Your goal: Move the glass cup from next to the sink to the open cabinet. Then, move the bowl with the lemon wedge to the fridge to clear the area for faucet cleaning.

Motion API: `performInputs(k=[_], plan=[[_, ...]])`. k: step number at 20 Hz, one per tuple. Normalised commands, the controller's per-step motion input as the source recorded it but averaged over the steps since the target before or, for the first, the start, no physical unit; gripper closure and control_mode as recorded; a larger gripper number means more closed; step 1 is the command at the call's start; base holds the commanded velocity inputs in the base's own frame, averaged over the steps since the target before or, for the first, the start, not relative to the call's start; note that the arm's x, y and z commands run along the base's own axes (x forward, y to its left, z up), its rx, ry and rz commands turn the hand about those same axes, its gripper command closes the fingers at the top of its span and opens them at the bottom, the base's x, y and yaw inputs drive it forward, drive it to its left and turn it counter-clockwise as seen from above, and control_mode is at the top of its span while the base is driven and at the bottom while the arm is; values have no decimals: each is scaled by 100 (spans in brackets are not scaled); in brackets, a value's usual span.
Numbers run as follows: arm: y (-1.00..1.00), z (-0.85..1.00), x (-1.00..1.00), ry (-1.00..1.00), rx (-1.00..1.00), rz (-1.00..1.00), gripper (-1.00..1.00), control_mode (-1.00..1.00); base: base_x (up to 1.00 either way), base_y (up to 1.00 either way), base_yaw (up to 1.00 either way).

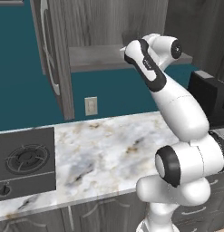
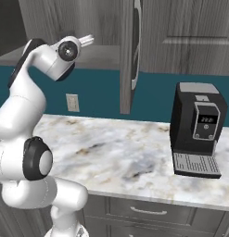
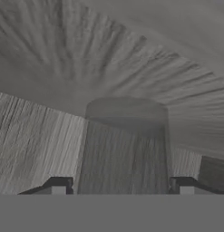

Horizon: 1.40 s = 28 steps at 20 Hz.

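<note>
The glass cup stands between the two dark fingertips of the end effector in the hand view, its rim turned upward. The fingers sit at either side of the tumbler's walls, so the end effector looks clamped on the glass cup, though actual contact at the pads is hard to confirm. Nothing can be seen inside the cup; it appears empty.

In the base views the arm reaches up over the marble bench with its wrist at the front edge of the cabinet's flat grey shelf, beside the open door. What shows of the shelf holds nothing.

By my judgement the first step is near its end: the cup is being carried into the cabinet and is not yet released. The next move calls for lowering the cup until its base rests flat on the shelf, well back from the front edge, then parting the fingers and drawing straight back without tipping it.

A coffee machine stands near the bench's right end.
</note>
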Motion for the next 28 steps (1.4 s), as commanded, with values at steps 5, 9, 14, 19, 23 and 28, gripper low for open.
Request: performInputs(k=[5, 9, 14, 19, 23, 28], plan=[[-1, -9, 49, 11, 13, -11, 100, -100, 0, 0, 0], [-1, -6, 24, 8, 16, -4, -100, -100, 0, 0, 0], [0, 0, -5, 0, 0, 0, -100, -100, 0, 0, 0], [0, 0, -70, 0, 1, 0, -100, -100, 0, 0, 0], [-5, 0, -93, 0, 5, -4, -100, -100, 0, 0, 0], [-6, 0, -77, 2, 7, -8, -100, -100, 0, 0, 0]])
